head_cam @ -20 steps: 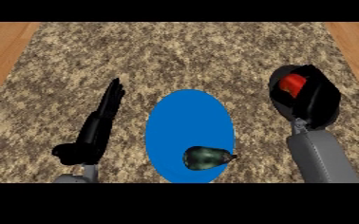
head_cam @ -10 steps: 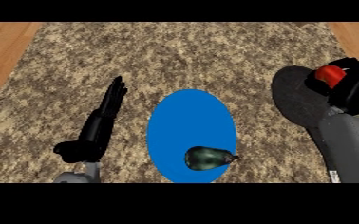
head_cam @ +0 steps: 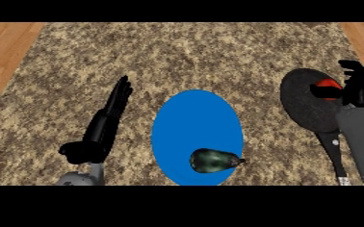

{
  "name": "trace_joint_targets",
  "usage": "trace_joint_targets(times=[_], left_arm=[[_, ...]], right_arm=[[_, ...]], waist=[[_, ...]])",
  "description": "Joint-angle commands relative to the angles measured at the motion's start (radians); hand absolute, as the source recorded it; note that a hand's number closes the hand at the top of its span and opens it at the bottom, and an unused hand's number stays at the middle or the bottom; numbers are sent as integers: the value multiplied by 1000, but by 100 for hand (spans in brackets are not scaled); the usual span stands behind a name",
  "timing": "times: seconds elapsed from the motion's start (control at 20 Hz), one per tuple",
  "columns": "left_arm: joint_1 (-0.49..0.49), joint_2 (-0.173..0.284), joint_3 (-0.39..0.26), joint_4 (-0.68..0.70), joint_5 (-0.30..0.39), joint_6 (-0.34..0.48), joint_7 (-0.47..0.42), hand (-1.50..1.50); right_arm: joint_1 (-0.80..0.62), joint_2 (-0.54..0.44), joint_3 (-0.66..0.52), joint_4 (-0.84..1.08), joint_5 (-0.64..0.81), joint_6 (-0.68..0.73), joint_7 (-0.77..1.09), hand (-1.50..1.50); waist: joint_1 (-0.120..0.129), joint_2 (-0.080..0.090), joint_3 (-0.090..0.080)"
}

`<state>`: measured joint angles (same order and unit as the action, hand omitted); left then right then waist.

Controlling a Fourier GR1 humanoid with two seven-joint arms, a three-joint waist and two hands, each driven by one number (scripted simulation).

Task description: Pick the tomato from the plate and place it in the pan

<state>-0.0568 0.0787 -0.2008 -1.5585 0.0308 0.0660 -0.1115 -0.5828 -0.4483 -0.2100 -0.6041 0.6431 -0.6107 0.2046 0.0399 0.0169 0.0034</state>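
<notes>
A blue plate (head_cam: 197, 125) lies at the centre of the counter, with a dark green fruit (head_cam: 212, 160) on its lower right part. To its right sits the black pan (head_cam: 304, 107), its handle (head_cam: 334, 151) pointing toward me. The red tomato (head_cam: 327, 88) is over the pan's upper right part, and my right hand (head_cam: 351, 84) is open beside it at the view's right edge, partly hiding it. I cannot tell whether the tomato touches the pan's bottom. My left hand (head_cam: 105, 125) rests open left of the plate, fingers straight and pointing away.
A speckled brown stone counter top (head_cam: 192, 53) fills the view, with wooden strips (head_cam: 16, 43) along its left and right sides. My grey right forearm (head_cam: 352, 139) lies over the pan's handle side.
My right hand has carried the tomato rightward to the view's edge, uncovering the pan's bowl, then lowered slightly. Plate, green fruit and left hand have stayed put.
</notes>
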Motion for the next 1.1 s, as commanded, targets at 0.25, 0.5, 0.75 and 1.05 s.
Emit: trace_joint_targets(times=[0.25, 0.5, 0.75, 1.05], left_arm=[[-24, -2, 18, -14, 23, -17, 21, 0], [-8, 0, 27, 5, 16, -14, -6, 0], [-8, -30, 17, 1, -21, 33, 9, 0], [-6, 34, 83, -21, 33, -28, 36, 0]], right_arm=[[-80, 14, -156, 208, -186, 71, -361, -150], [-91, 32, -279, 163, -308, -7, -527, -150], [-2, 27, -364, 117, -449, 153, -641, -150], [107, 17, -387, 16, -569, 415, -684, -150]], waist=[[2, 1, 2], [-5, 0, 2], [-39, -15, -2], [-49, -20, -4]])
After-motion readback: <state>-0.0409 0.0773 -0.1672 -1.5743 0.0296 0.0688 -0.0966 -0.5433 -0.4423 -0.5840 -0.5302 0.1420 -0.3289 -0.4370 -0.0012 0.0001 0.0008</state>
